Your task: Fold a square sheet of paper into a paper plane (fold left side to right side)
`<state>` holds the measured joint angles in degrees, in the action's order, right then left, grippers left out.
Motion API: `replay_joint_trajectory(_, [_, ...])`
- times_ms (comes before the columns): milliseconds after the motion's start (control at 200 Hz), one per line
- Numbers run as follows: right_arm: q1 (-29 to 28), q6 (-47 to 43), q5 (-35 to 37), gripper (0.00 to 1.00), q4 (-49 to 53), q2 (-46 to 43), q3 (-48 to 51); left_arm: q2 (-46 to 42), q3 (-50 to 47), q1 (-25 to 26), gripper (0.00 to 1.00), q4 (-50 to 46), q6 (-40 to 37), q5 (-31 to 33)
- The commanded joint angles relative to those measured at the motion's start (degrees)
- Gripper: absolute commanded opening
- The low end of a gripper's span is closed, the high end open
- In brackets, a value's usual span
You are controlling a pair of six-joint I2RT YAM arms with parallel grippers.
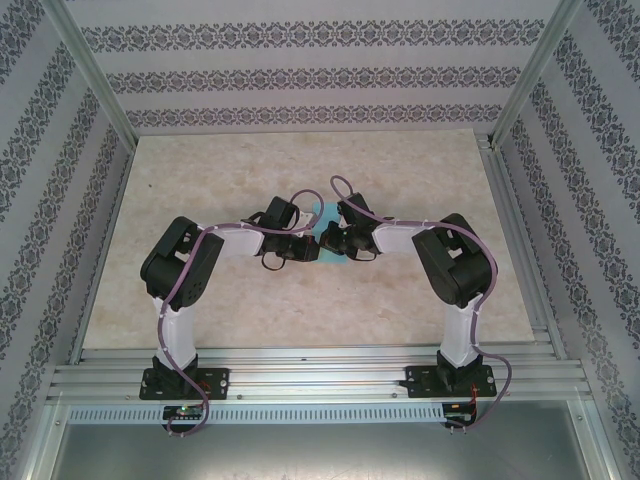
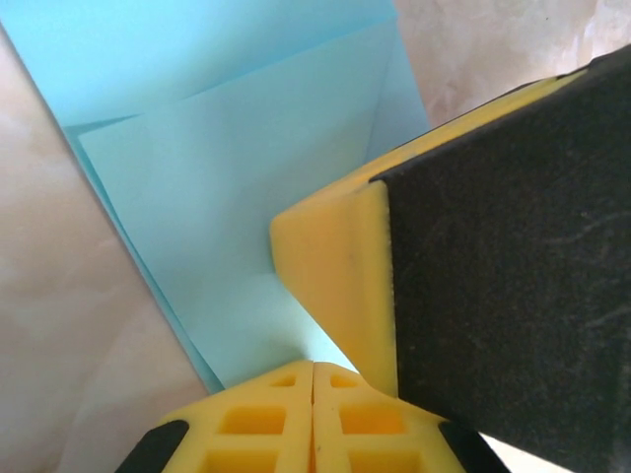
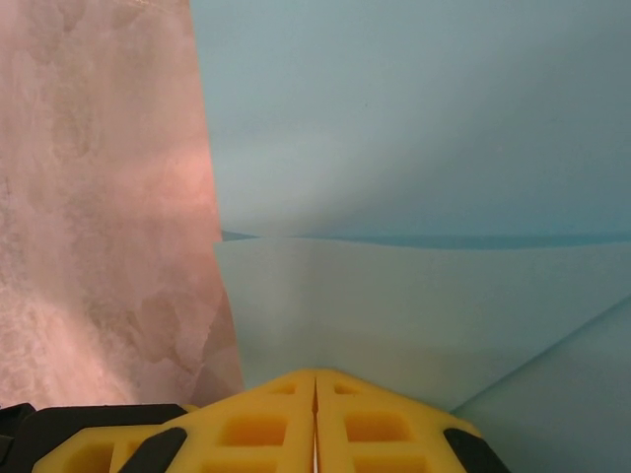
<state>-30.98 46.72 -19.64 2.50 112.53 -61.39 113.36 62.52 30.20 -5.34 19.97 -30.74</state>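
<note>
**Both grippers closed over a part-folded blue sheet at mid-bench**

Patterned walls (image 1: 300, 75) with grey floral bands close in a marbled beige bench (image 1: 200, 310), and aluminium rails (image 1: 320, 365) run along its near edge where the two arm bases are bolted. From there both arms reach forward and bend inward, so their wrists meet near the middle of the bench.

Between the wrists lies the turquoise sheet of paper (image 1: 326, 212), mostly covered by the arms in the overhead view, with a strip showing beyond them and a sliver on the near side. It is flat on the bench and already creased. The left wrist view shows one layer lying over another with a slanted fold edge, and the right wrist view shows a straight horizontal flap edge across the sheet.

The left gripper (image 2: 314, 399) has its yellow fingers pressed together, tips at the near edge of the paper. The right gripper (image 3: 315, 399) is likewise pressed together, its tips over the folded layer. One of its fingers, with a black outer face, stands just beside the left gripper on the sheet. I cannot tell whether either pair of tips bears down on the paper or nips any of it.
</note>
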Motion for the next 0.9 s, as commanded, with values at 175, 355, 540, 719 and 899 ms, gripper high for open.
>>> replay_joint_trajectory(175, [2.5, -7.0, 5.6, 0.08, 4.0, 2.0, 0.0, 2.1, -3.3, 0.6, 0.07, -5.7, -2.1, 6.9])
replay_joint_trajectory(355, [5.2, -9.3, 5.6, 0.08, 3.7, 2.3, -0.7, 2.8, -4.3, 0.6, 0.07, -5.5, -2.4, 7.2])
replay_joint_trajectory(540, [8.0, -10.4, 5.2, 0.08, 2.8, 2.8, -1.0, 2.8, -4.9, 0.6, 0.06, -5.3, -2.5, 7.3])
replay_joint_trajectory(719, [10.3, -11.2, 5.2, 0.08, 3.6, 3.3, -2.1, 2.7, -4.8, 0.6, 0.06, -5.3, -2.6, 7.1])
replay_joint_trajectory(899, [12.8, -11.9, 5.4, 0.09, 4.0, 3.3, -2.4, 2.5, -4.8, 0.7, 0.06, -5.4, -2.7, 7.1])
